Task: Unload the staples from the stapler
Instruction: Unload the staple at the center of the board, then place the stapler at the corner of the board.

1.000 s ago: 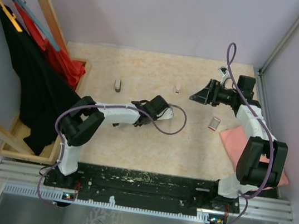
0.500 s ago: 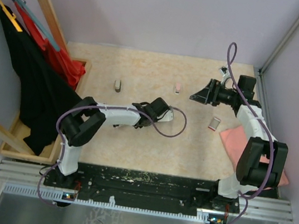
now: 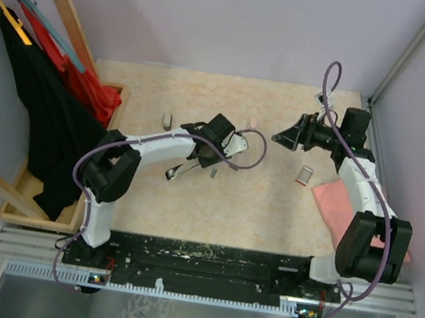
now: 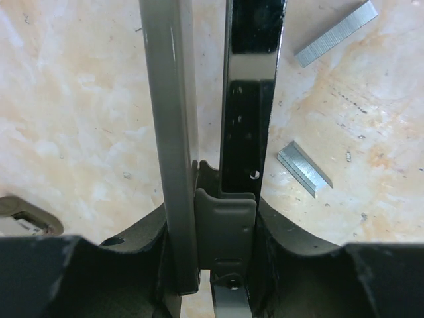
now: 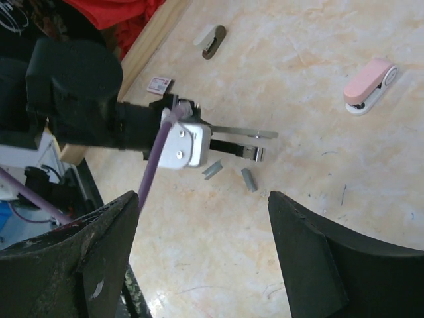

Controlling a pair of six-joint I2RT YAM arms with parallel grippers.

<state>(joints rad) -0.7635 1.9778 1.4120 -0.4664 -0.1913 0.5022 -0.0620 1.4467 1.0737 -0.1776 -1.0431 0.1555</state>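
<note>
My left gripper (image 3: 201,156) (image 4: 215,212) is shut on the opened stapler (image 3: 181,172) (image 4: 250,106) near the table's middle. Its grey metal bar (image 4: 167,119) and black bar stand side by side between the jaws. Two short grey staples (image 4: 305,169) (image 4: 335,33) lie loose on the table to the right of the stapler. The right wrist view shows them (image 5: 213,170) (image 5: 248,179) just below the stapler (image 5: 242,142); the top view shows one (image 3: 214,171). My right gripper (image 3: 284,138) (image 5: 202,199) hangs open and empty to the right, facing the stapler.
A pink mini stapler (image 3: 253,123) (image 5: 368,86) and a grey one (image 3: 168,121) (image 5: 211,41) lie further back. A red-and-white box (image 3: 304,175) sits beside a pink cloth (image 3: 334,201); another box (image 5: 159,84) lies near the wooden clothes rack (image 3: 60,104).
My left gripper has turned, so the stapler now sticks out below it and a staple shows on the table. The right gripper shifted slightly.
</note>
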